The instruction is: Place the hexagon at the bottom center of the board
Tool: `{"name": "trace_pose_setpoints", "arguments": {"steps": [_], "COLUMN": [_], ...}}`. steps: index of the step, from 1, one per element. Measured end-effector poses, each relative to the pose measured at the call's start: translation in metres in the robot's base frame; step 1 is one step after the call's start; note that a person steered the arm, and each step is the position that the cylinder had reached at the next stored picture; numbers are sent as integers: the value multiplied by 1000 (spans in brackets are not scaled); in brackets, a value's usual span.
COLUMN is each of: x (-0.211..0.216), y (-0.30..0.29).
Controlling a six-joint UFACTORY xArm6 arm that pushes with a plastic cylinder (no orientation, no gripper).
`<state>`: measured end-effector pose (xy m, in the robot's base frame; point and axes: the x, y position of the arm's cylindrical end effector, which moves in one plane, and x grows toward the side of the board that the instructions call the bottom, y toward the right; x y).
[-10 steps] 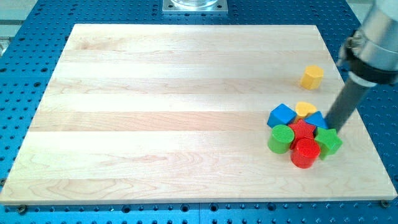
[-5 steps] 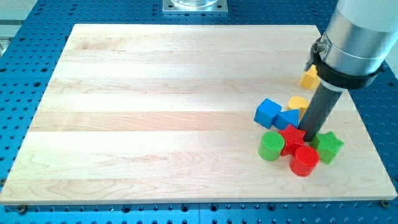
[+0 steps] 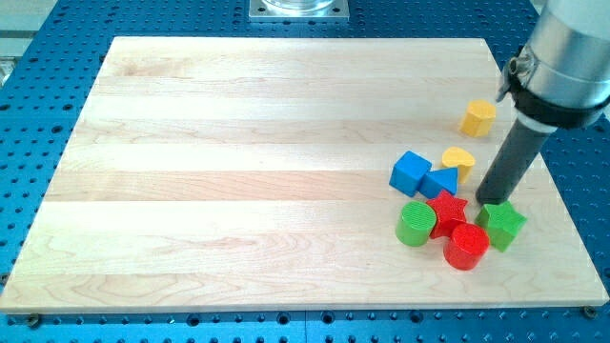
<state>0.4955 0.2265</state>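
The yellow hexagon (image 3: 478, 117) lies near the board's right edge, above a cluster of blocks. My tip (image 3: 490, 201) rests on the board at the cluster's right side, just above the green star (image 3: 502, 225) and right of the red star (image 3: 447, 211). The hexagon is well above the tip and apart from it. The cluster also holds a yellow heart (image 3: 458, 158), a blue cube (image 3: 412, 172), a blue triangle (image 3: 441, 182), a green cylinder (image 3: 416, 224) and a red cylinder (image 3: 467, 247).
The wooden board (image 3: 238, 171) lies on a blue perforated table. The arm's grey body (image 3: 567, 57) hangs over the board's upper right corner. A metal mount (image 3: 298, 9) sits at the view's top centre.
My tip went left into the cluster, pushing the blue cube, blue triangle, heart, red star and green cylinder left, then drew back a little to the right. The hexagon has not moved.
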Motion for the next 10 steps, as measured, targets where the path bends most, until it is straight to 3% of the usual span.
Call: {"name": "trace_pose_setpoints", "arguments": {"steps": [1, 2, 4, 6, 7, 8, 9, 10], "x": [-9, -49, -112, -92, -99, -134, -110, -47], "y": [23, 72, 77, -67, -8, -26, -123, -236]}}
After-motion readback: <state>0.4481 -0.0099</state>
